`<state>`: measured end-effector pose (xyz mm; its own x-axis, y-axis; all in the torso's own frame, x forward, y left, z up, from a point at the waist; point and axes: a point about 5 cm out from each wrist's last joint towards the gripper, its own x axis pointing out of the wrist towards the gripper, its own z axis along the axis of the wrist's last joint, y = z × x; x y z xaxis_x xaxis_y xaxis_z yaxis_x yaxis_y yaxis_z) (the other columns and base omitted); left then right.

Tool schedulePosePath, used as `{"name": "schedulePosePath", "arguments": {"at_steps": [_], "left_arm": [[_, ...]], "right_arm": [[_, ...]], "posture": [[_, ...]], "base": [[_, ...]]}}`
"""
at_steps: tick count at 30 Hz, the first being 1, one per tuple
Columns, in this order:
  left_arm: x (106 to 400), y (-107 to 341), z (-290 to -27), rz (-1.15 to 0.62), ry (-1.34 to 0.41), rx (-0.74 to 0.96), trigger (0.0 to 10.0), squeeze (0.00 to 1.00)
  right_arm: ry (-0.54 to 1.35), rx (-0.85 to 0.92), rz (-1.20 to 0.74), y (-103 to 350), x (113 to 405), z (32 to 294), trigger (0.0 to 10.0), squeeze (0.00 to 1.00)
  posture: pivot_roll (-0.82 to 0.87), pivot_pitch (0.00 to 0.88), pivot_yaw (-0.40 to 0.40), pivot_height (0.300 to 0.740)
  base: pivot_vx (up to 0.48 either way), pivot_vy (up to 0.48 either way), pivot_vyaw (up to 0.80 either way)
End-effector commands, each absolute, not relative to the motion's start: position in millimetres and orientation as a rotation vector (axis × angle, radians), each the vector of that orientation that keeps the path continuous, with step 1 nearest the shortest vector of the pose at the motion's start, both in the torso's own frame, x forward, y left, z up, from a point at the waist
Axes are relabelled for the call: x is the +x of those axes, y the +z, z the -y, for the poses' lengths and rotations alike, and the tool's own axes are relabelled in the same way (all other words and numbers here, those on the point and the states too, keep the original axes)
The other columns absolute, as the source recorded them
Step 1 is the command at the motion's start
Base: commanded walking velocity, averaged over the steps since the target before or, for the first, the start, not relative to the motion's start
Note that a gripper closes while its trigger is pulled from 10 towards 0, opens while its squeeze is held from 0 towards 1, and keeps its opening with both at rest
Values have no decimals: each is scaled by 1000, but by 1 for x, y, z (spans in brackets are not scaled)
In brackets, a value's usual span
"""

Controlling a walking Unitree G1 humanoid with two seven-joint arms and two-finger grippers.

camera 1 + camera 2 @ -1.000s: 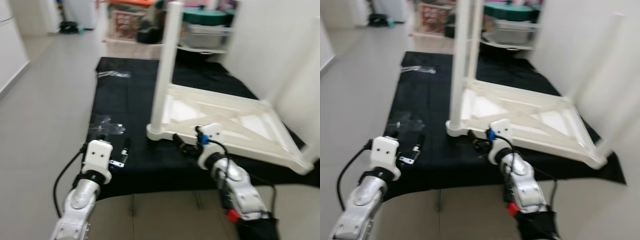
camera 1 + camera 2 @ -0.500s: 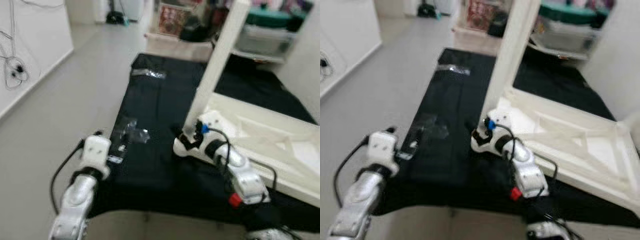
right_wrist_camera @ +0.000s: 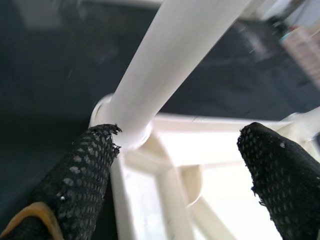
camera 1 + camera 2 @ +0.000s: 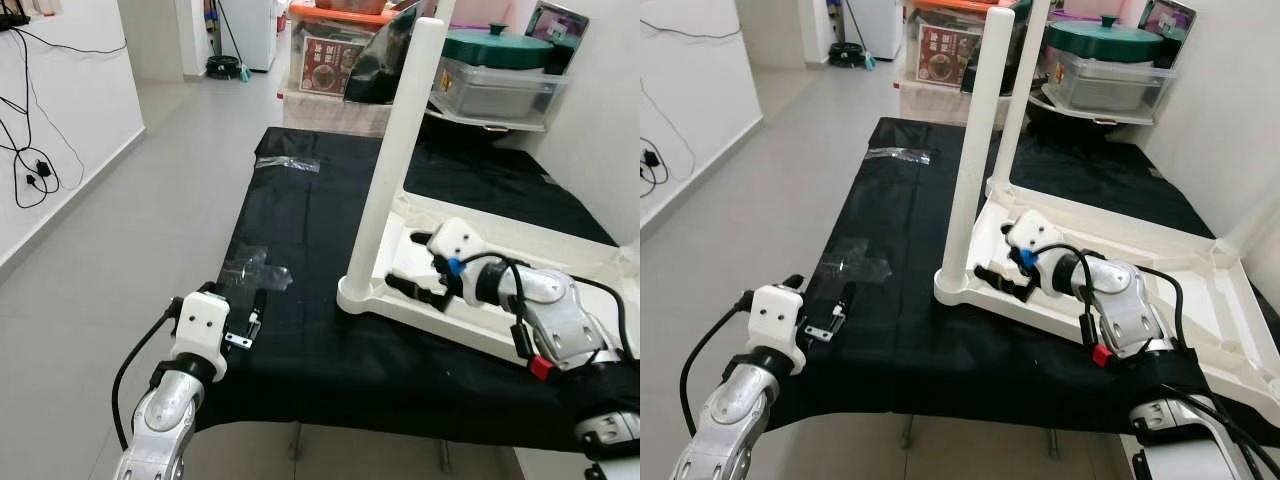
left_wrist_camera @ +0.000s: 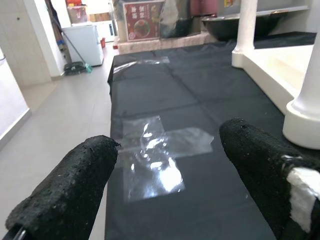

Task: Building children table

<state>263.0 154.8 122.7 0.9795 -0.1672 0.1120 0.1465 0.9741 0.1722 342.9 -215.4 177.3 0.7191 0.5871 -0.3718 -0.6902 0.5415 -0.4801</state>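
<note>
A white children's table lies upside down on a black mat. One white leg stands upright in its near-left corner, and a second leg rises behind it. My right gripper is open just right of that leg's base, over the table's underside, with nothing between its fingers. In the right wrist view the leg runs up between the two fingertips. My left gripper is open above the mat's left edge. It faces strips of clear tape stuck to the mat.
Another strip of clear tape lies at the mat's far end. Boxes and a green-lidded pot stand on shelves behind. Grey floor runs along the left, with cables on the wall.
The head camera has swung and the blur has cleared. My right gripper has gone from the table's outer corner edge to inside the frame beside the leg. The left gripper stays by the plastic.
</note>
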Motion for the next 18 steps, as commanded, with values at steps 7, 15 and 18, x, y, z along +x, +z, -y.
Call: {"name": "schedulePosePath", "arguments": {"at_steps": [7, 15, 18], "left_arm": [[265, 125, -154, 132, -175, 175, 10000, 0], [264, 125, -154, 133, -172, 182, 10000, 0], [264, 125, -154, 133, -172, 183, 10000, 0]], "right_arm": [[985, -714, -343, 147, 335, 205, 10000, 0], [850, -752, -450, 131, 350, 211, 10000, 0], [811, -760, -484, 128, 354, 212, 10000, 0]], "posture": [[85, 0, -133, 740], [92, 0, -136, 740], [94, 0, -139, 740]], "base": [[0, 0, 0], [0, 0, 0], [0, 0, 0]]}}
